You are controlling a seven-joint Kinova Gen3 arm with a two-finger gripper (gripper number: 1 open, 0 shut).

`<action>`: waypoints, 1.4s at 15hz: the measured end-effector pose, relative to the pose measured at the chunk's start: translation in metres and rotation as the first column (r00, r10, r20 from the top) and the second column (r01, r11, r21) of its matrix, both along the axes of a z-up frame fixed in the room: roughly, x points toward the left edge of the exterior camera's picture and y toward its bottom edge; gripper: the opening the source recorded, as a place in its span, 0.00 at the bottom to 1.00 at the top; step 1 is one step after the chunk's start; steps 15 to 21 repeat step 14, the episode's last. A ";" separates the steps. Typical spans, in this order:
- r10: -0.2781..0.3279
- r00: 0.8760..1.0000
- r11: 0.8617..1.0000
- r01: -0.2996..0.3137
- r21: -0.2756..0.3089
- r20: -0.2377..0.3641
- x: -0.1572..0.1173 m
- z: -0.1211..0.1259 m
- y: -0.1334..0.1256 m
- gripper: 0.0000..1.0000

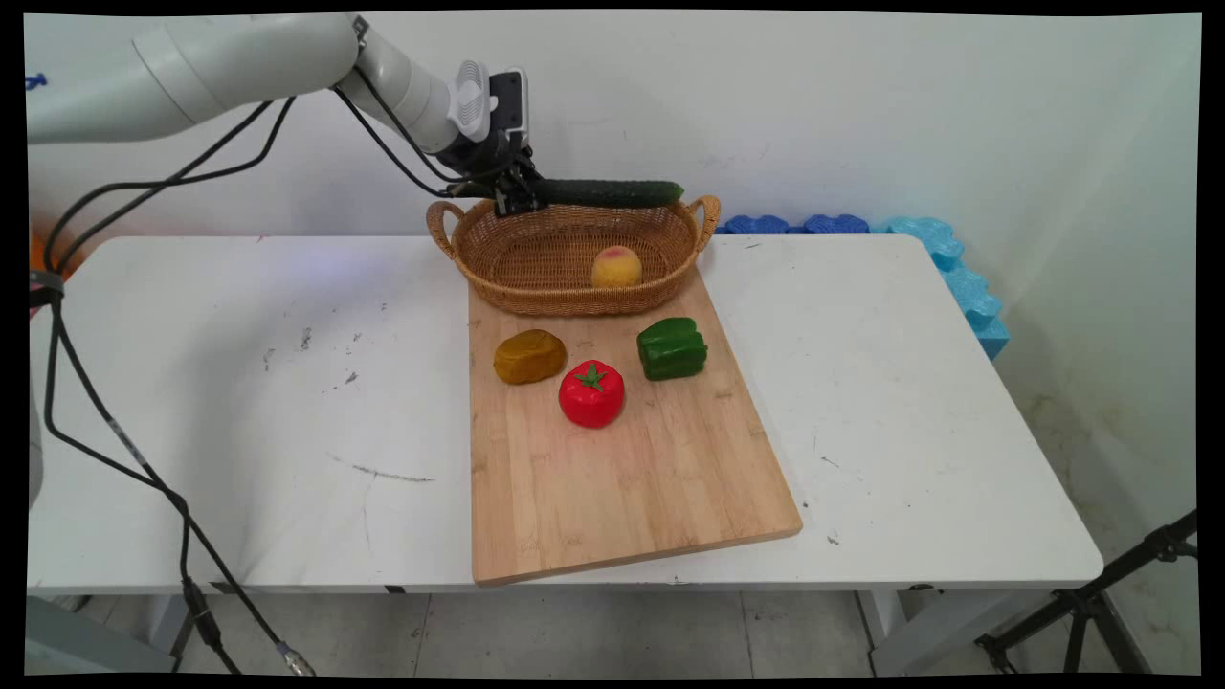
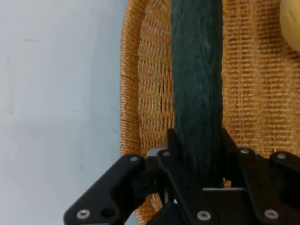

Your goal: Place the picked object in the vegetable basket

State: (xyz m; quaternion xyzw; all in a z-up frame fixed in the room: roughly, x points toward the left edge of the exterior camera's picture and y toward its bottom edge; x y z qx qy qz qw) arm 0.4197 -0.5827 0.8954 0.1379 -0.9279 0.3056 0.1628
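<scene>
Right now the gripper (image 1: pixel 514 196) is clenched on one end of a long dark green cucumber (image 1: pixel 612 192), its two black fingers (image 2: pixel 174 154) pressed against the sides of it with hardly any gap beyond the width of the vegetable. The cucumber sticks out level from the hand toward the picture's right and hangs in the air over the back rim of a woven wicker basket (image 1: pixel 517 256); whether it brushes that rim cannot be told. In the hand view the cucumber (image 2: pixel 197 84) runs straight up from between the fingers, with the basket's weave (image 2: pixel 145 93) behind it and bare white table (image 2: pixel 56 103) to the left.

Inside the basket lies a yellow peach with a pink blush (image 1: pixel 616 267), toward the near wall and right of the middle; a slice of it (image 2: pixel 291 23) shows at the top right corner of the hand view, apart from the cucumber.

The basket stands at the far end of a wooden cutting board (image 1: pixel 622 478), which lies on the table (image 1: pixel 239 402). On the board, near the basket, sit three more pieces: a brownish-yellow potato-like lump (image 1: pixel 529 356) to the left, a red tomato with a green stalk (image 1: pixel 591 393) in the middle and a little nearer the camera, and a green bell pepper (image 1: pixel 672 348) to the right. None of the three touch each other. Blue foam pieces (image 1: pixel 947 258) lie along the wall behind the table's far right corner
</scene>
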 end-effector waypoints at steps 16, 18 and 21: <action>-0.139 0.986 0.990 0.138 0.019 0.086 0.009 -0.037 -0.018 1.00; -0.139 0.986 0.990 0.138 0.019 0.086 0.009 -0.037 -0.018 1.00; -0.139 0.986 0.990 0.138 0.019 0.086 0.009 -0.037 -0.018 1.00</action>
